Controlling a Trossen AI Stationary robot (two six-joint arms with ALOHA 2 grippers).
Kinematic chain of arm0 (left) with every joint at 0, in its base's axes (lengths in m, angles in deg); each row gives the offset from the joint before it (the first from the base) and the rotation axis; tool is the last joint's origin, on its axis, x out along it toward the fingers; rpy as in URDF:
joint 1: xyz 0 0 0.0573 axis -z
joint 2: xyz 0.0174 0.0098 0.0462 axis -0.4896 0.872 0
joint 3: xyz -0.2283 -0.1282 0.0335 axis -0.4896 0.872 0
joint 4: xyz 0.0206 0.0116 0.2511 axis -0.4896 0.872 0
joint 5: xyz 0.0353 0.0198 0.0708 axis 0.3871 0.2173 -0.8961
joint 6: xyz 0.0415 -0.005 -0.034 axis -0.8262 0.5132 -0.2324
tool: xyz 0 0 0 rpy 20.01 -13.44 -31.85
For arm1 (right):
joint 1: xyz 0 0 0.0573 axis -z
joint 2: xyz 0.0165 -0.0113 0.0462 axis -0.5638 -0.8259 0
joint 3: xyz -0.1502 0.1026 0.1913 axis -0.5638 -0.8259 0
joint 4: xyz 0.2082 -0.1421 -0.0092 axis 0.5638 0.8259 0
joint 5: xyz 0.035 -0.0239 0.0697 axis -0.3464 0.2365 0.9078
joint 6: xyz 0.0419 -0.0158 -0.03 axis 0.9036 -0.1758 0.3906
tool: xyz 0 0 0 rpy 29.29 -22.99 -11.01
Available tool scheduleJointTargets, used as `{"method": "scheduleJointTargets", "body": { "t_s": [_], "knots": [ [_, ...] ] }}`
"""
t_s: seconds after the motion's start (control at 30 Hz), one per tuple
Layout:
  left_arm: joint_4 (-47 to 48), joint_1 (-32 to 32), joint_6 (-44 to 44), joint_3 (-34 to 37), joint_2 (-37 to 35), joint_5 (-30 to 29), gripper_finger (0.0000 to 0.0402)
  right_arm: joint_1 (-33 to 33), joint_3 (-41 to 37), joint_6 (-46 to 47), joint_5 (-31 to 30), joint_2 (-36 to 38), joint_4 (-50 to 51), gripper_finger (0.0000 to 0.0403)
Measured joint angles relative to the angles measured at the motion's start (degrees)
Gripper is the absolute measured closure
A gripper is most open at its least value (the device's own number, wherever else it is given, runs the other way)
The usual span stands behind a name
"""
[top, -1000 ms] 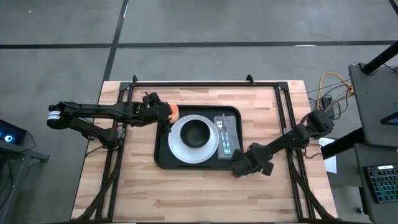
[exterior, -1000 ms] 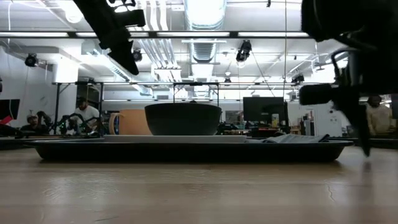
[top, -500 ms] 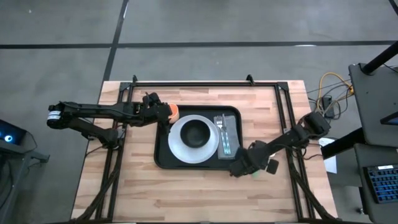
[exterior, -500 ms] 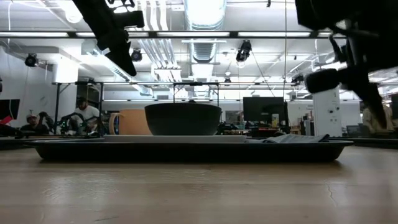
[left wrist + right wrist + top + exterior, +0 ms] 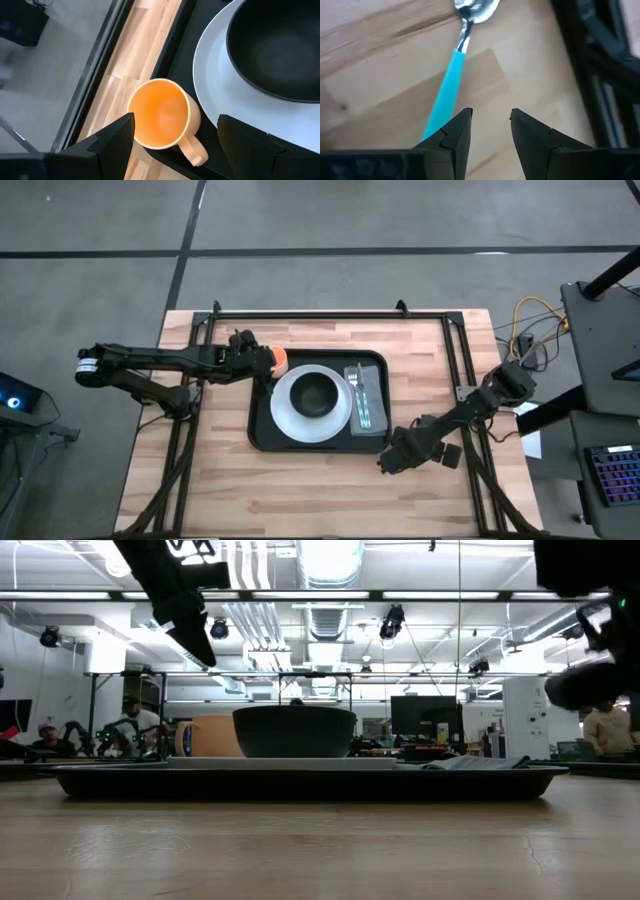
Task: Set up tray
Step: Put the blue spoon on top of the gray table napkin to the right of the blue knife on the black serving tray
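Black rimmed tray [image 5: 262,430] sits mid-table under your white plate [image 5: 285,415], left gripper [image 5: 172,131] spread wide over the orange mug [image 5: 162,114], right gripper [image 5: 490,120] has backed off the tray, fingers apart above a blue-handled spoon [image 5: 451,75].

Dark bowl [image 5: 294,731] on white plate [image 5: 290,763], inside black tray [image 5: 300,781]

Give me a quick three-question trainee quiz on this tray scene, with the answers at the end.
1. True or false: on the tray, the black bowl sits on the white plate.
2. Where does the spoon lie? A) on the tray B) on the bare table C) in the bowl
3. Fill in: the left claw hovers open above the orange ____.
Key: 1 true; 2 B; 3 mug.
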Motion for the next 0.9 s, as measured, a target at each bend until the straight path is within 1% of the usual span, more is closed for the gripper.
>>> {"method": "scheduleJointTargets", "body": {
  "t_s": [0.2,0.37,0.6,0.9],
  "knots": [
    [0.87,0.00,0.00,0.06,0.00,-0.01,0.0140,-0.53,-4.19,0.22,1.59,0.00,-5.79,0.0276],
    [0.83,0.00,-0.09,0.06,0.00,0.01,0.0140,-0.61,-5.90,0.17,1.56,0.00,-5.90,0.0276],
    [0.85,0.00,-0.20,0.05,0.00,-0.01,0.0140,-0.65,-9.01,0.13,2.99,0.02,-6.33,0.0278],
    [0.90,0.00,-0.20,0.10,0.00,0.00,0.0140,-0.63,-11.25,0.04,2.95,0.11,-4.41,0.0280]
  ]
}}
